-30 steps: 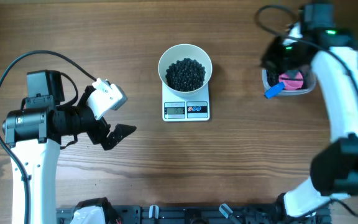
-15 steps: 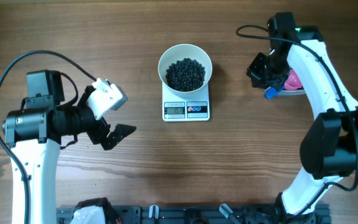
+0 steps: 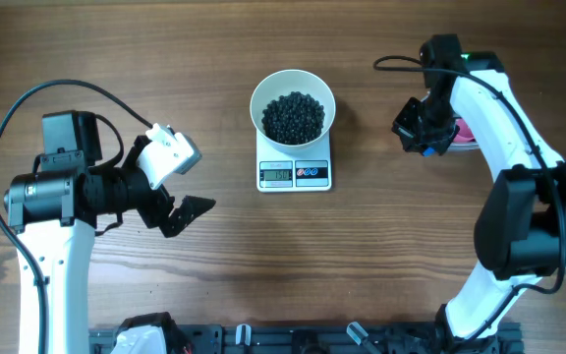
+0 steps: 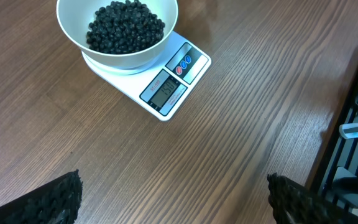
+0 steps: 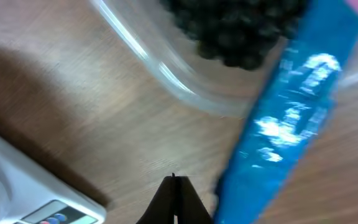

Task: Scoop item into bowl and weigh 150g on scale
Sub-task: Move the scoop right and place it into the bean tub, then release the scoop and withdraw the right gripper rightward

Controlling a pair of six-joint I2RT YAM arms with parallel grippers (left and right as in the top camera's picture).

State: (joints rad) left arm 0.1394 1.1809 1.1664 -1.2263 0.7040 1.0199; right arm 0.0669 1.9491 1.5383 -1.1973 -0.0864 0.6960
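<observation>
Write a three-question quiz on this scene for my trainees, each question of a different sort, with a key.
1. True or false: the bowl stands on the scale.
2. The left pincer is: A open; B shut on the bowl; C shut on the scale.
3. Fill in: the bowl holds black ____.
Key: 1 true; 2 A; 3 beads.
</observation>
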